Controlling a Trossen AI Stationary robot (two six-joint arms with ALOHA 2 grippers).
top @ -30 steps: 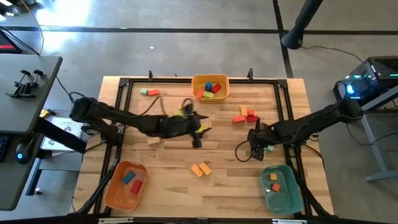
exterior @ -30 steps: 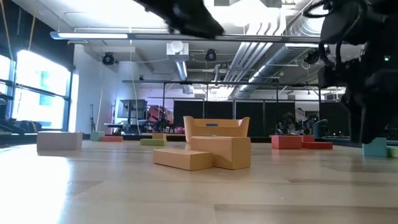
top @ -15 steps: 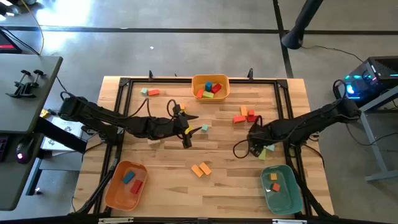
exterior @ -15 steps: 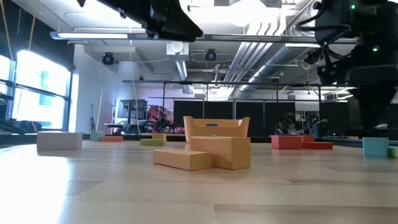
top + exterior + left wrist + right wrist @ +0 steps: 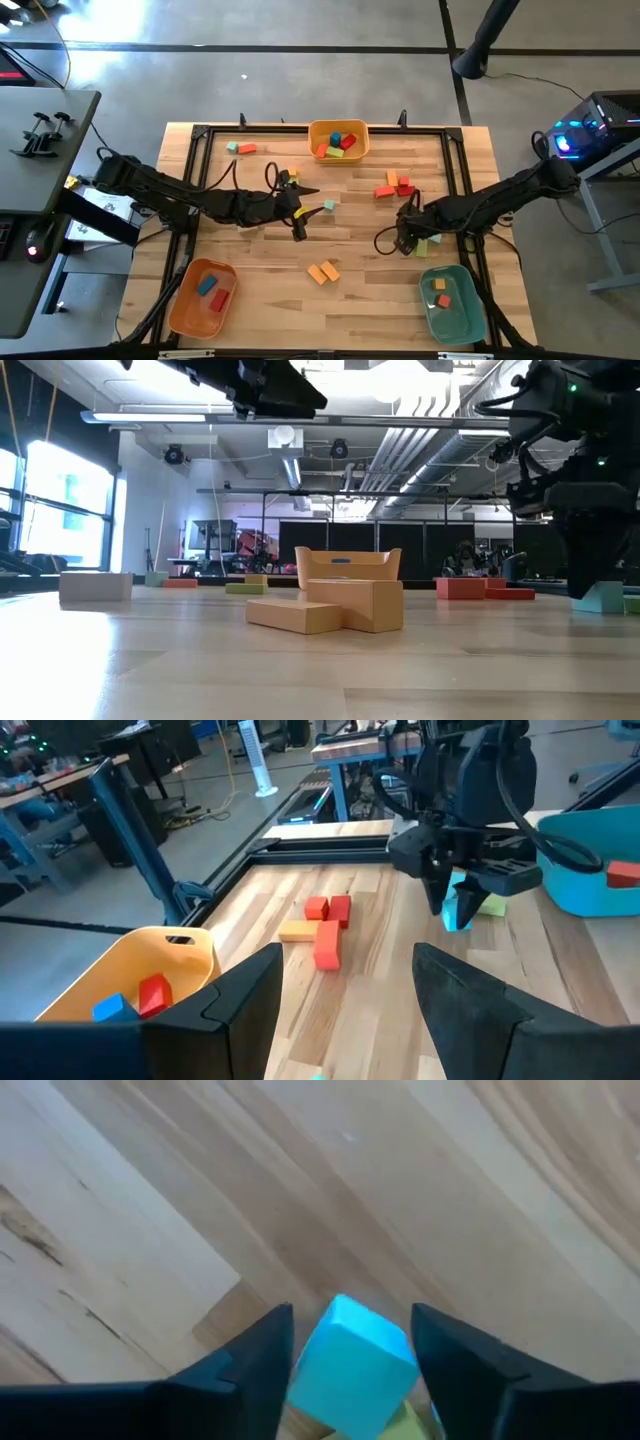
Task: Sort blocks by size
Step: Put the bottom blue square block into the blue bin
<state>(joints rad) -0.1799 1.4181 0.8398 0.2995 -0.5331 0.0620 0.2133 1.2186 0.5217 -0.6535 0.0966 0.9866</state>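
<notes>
On the near edge of the wooden bench stand a shallow orange plastic bin and a teal plastic bin, each holding a few sorted blocks, evidently the receiving stations. Just beyond the teal bin, the right pincer is lowered onto a small teal wooden cube, its fingers spread to either side of the cube and not yet closed on it; a green block lies just beside. Half a second ago this pincer was already down by the cube. Mid-bench, the left pincer hangs open and empty. Farther off lie the red and orange blocks and a yellow bin.
</notes>
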